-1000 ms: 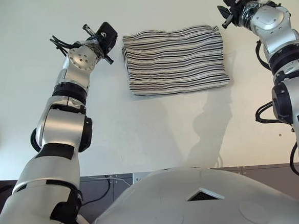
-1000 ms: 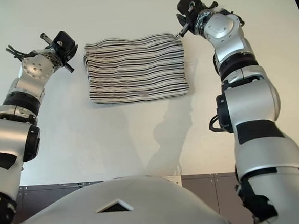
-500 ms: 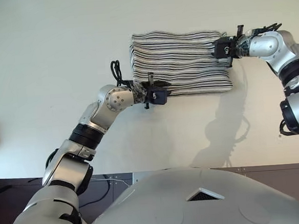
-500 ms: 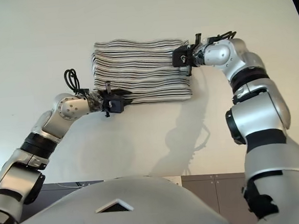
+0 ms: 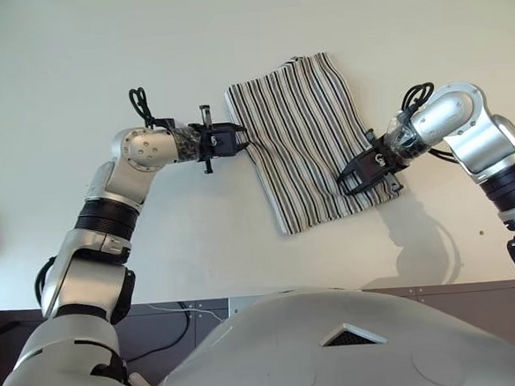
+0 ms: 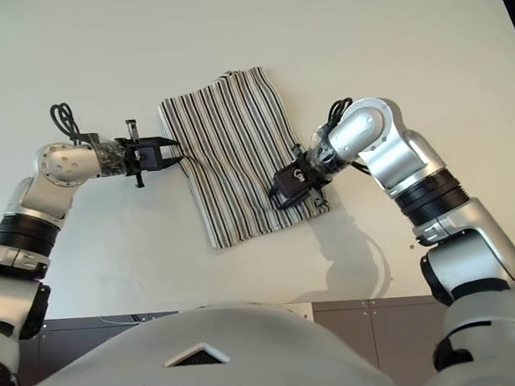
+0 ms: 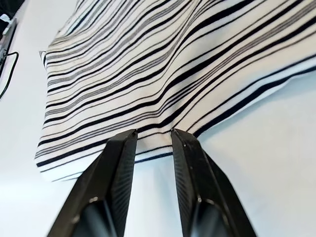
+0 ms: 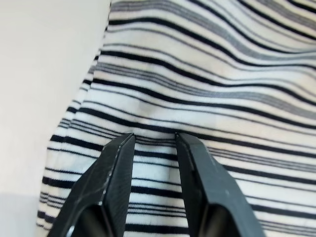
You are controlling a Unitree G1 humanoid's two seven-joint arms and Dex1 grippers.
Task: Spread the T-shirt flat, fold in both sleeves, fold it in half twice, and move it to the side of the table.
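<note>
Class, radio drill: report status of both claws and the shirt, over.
Left claw open at left edge of folded shirt. Right claw open on its near right corner. Shirt skewed, middle of table. No obstacle seen.

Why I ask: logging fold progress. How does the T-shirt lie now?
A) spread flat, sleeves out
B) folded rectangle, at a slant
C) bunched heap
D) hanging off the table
B: the T-shirt is a folded striped rectangle lying aslant on the table, no sleeves showing.

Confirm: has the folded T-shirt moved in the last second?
Yes. The T-shirt has turned: its stripes ran parallel to the table's near edge, now they point toward it, and its near end lies closer.
</note>
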